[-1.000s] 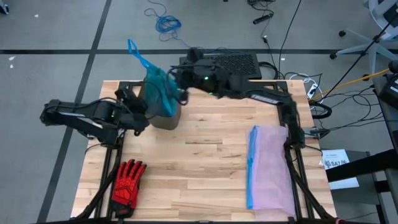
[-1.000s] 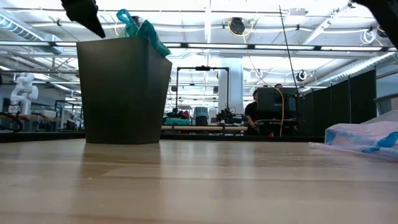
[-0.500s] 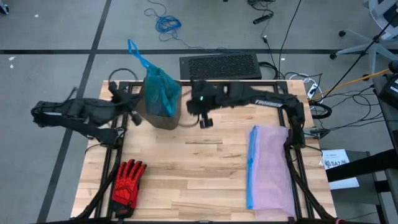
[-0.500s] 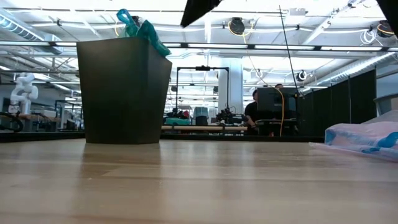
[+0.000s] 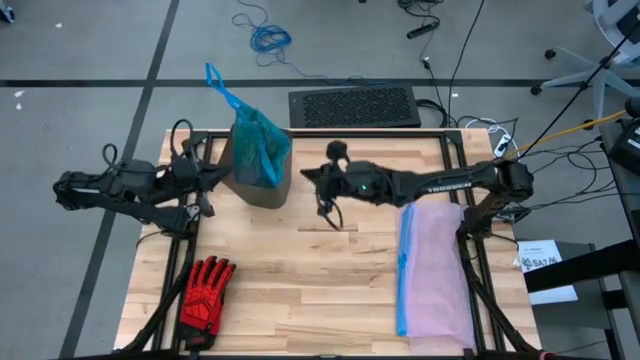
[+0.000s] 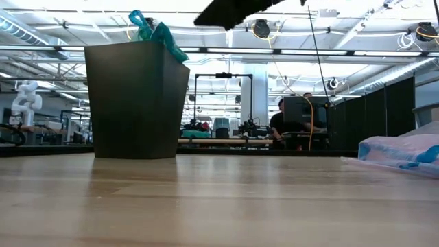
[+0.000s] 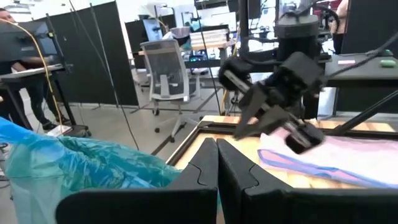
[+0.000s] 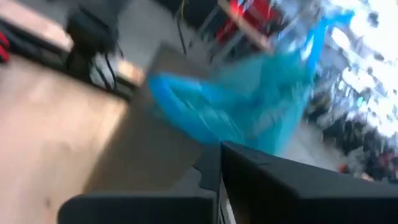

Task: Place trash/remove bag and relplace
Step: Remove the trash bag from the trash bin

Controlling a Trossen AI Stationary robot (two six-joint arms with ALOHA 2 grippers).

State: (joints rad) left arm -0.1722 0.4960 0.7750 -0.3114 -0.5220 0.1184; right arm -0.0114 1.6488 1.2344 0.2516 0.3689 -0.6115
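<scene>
The teal-green bag [image 5: 258, 148] sits in the dark bin [image 5: 262, 190] at the table's far left, its blue tied top [image 5: 218, 82] sticking up over the rim. The trash is hidden. My left gripper [image 5: 207, 178] is shut and empty just left of the bin, pointing level toward it; the left wrist view shows its closed fingers [image 7: 217, 163] beside the bag [image 7: 81, 163]. My right gripper [image 5: 312, 180] is shut and empty just right of the bin, above the table, pointing at the bag [image 8: 249, 106].
A pale lilac bag with a blue rim [image 5: 435, 270] lies flat along the table's right side. A red-and-black glove [image 5: 205, 290] lies at the near left corner. A black mat [image 5: 355, 105] lies beyond the far edge. Bare wood spans the middle.
My right gripper has come away from the top of the bag, sinking and moving toward the table's right and near edges. My left gripper has risen and tipped up to point level. The bag stays in the bin.
</scene>
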